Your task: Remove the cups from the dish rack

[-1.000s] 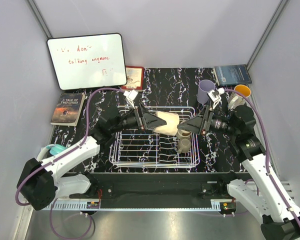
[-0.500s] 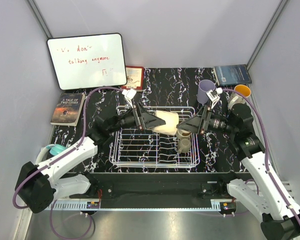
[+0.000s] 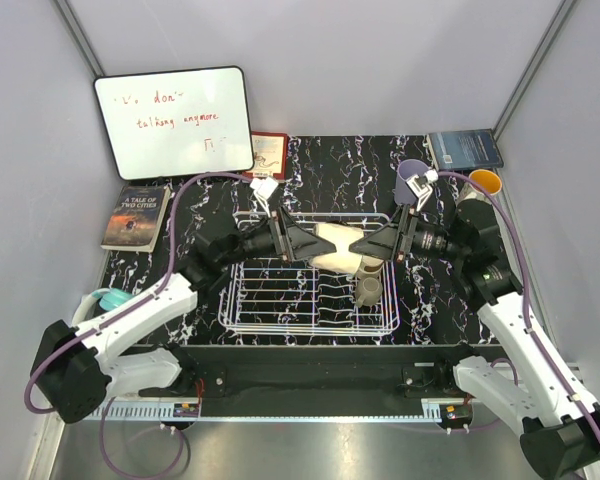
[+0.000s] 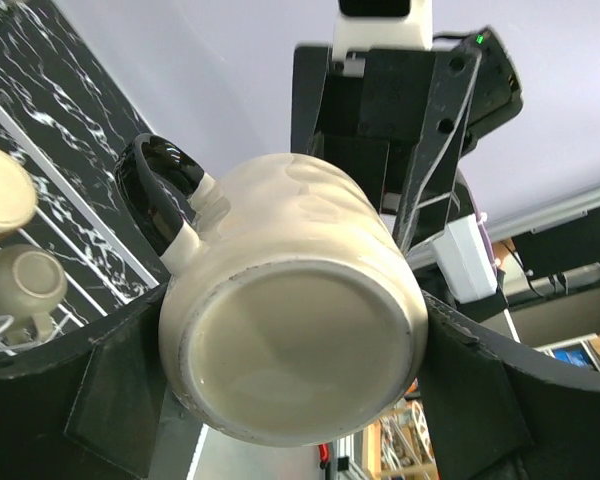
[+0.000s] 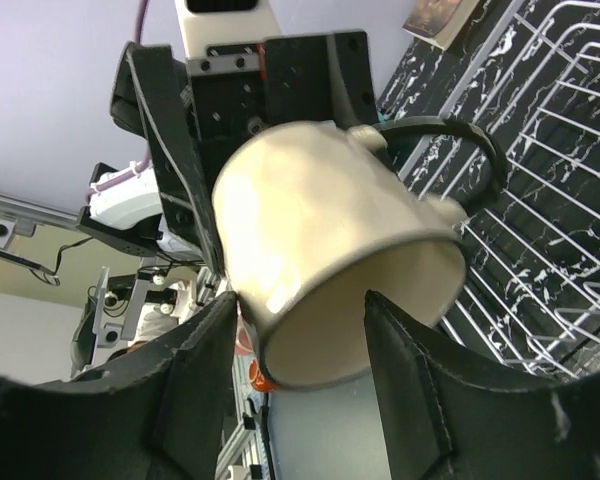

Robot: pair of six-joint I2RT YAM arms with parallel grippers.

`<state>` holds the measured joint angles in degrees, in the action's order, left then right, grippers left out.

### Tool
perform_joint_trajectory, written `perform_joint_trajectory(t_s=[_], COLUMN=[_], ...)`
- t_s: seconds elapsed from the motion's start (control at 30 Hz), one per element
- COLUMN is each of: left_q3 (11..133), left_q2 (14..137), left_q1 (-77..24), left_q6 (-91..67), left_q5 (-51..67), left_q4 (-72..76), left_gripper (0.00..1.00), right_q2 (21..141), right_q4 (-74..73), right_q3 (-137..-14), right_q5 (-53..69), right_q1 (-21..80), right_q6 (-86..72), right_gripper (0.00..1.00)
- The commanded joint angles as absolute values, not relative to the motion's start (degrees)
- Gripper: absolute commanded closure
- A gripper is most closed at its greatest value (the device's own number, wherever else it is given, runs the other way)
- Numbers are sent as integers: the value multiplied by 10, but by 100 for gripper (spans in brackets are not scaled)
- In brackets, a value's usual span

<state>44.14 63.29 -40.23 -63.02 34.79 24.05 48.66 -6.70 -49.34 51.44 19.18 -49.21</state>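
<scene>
Two cups are left inside the dish rack [image 3: 310,331], right side: olive-grey cup [image 3: 368,291], then tan cup [image 3: 368,268]. Above rack middle, left gripper [image 3: 315,243] is clenched on cream cup [image 3: 338,247]. Right gripper [image 3: 368,243] is spread around its mouth, not holding yet. Beyond rack, lavender cup [image 3: 411,182] & orange cup [image 3: 485,182] stand on bench [image 3: 340,170], i.e. approx. half done.

A lab test cell (plain grey walls [image 3: 330,60], whiteboard [image 3: 173,122], marbled tabletop [image 3: 340,160]).

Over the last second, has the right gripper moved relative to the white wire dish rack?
Yes. The right gripper has shifted left, farther in over the white wire dish rack, its jaws now reaching the cream black-handled ceramic mug.
</scene>
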Motion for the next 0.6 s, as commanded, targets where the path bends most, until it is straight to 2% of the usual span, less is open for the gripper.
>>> perform_joint_trajectory(t_s=[0.0, 0.27, 0.4, 0.43, 0.57], left_q3=[464, 488, 499, 500, 504], left_q2=[650, 730, 749, 752, 769], left_q1=[-426, -454, -458, -457, -458], left_q6=[-649, -666, -666, -666, -668], left_q5=[374, 385, 388, 389, 394], left_q4=[344, 398, 403, 402, 407], left_gripper=[100, 100, 100, 100, 100], right_q2=[493, 497, 491, 491, 492], right_q4=[-10, 59, 60, 60, 65], right_q3=[-516, -489, -481, -480, -474], right_q5=[531, 547, 549, 549, 556], right_q1=[196, 200, 200, 200, 200], right_q6=[-514, -562, -567, -568, -571], right_gripper=[40, 46, 57, 65, 74])
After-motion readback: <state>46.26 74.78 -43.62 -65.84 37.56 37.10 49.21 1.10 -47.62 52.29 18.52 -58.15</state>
